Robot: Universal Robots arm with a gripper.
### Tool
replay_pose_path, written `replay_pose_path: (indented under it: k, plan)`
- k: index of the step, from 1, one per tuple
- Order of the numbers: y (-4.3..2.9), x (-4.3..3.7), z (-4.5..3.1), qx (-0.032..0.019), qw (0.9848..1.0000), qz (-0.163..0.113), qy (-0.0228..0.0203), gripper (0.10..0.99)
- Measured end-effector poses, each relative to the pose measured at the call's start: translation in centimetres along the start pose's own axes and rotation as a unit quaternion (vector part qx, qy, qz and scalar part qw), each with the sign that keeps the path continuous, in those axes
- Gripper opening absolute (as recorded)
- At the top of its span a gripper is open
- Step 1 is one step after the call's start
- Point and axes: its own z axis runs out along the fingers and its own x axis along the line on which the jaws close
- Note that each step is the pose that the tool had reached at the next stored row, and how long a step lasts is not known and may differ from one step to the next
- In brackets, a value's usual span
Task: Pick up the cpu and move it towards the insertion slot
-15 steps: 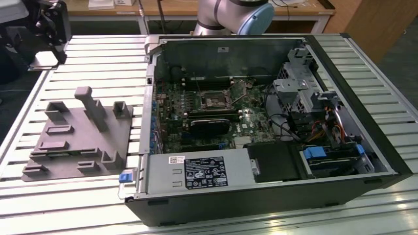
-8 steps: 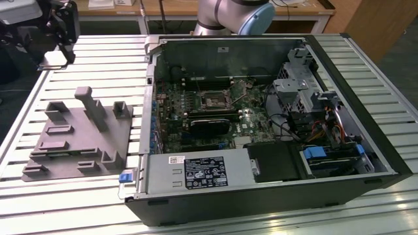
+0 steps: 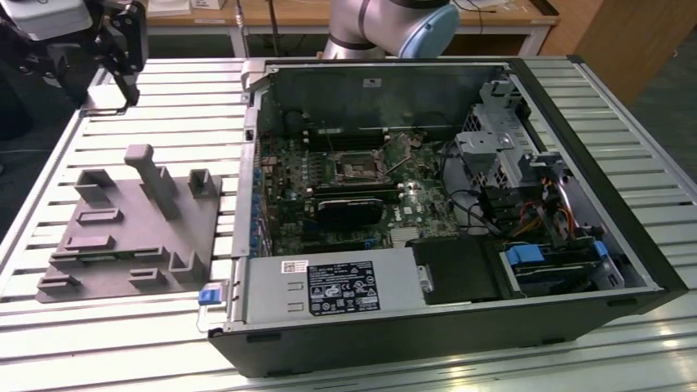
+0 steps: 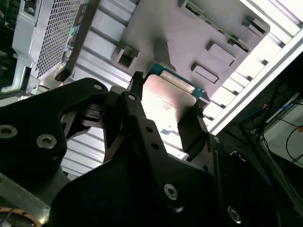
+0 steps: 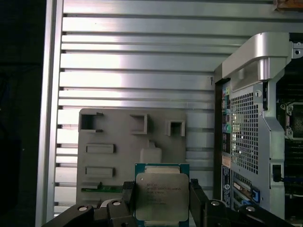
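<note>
The cpu [image 5: 161, 195], a flat square plate with a silvery top and a green rim, sits between the two black fingers of my gripper [image 5: 162, 191], which is shut on it. In the second wrist view the cpu [image 4: 166, 100] shows its shiny face between the same fingers, with the gripper [image 4: 165, 108] held above the grey plastic fixture [image 4: 189, 33]. In the exterior view my gripper [image 3: 122, 77] hangs at the far left, over the fixture [image 3: 130, 224]. The insertion slot [image 3: 354, 167], a silvery frame round a dark centre, lies on the motherboard inside the open computer case, well to the exterior view's right of my gripper.
The open computer case [image 3: 610, 188] takes up the middle and right of the slatted metal table [image 3: 163, 90], its raised wall [image 3: 253, 139] standing between the fixture and the motherboard. A black card [image 3: 351, 211] lies just below the slot. The fixture's upright pegs [image 3: 153, 175] stick up.
</note>
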Motion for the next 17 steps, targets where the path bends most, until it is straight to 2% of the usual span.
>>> replay_pose_path:
  k: [2,17]
  plan:
    - [0.02,-0.55,0.0,0.0,1.0,0.0,0.0,0.545]
    - [0.08,-2.92,-0.01,0.0,1.0,0.0,0.0,0.545]
